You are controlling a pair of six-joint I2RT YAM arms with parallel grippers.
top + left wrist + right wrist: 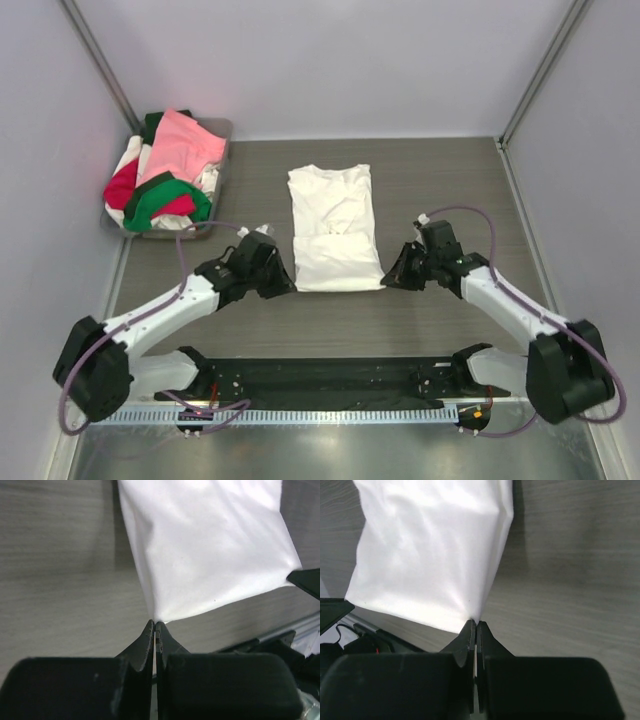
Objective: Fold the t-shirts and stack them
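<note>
Roughly straight, white t-shirt (335,228), long axis near to far

Top view: bright, even, diffuse light; the shadows beneath the arms are short and soft. Plain white cotton t-shirt (335,225) near clipping, creases faint. Pink cast on the pale left wall (60,130). Dull glare on the brushed metal strip (330,450) at the near edge.

Wrist views: shirt whites blown out toward the top. A soft dark shadow band lies beside its edge on the grey wood-grain tabletop (60,580). Close to the lens, the black gripper fingers (142,645) (465,640) are blurred, surface detail lost.
</note>
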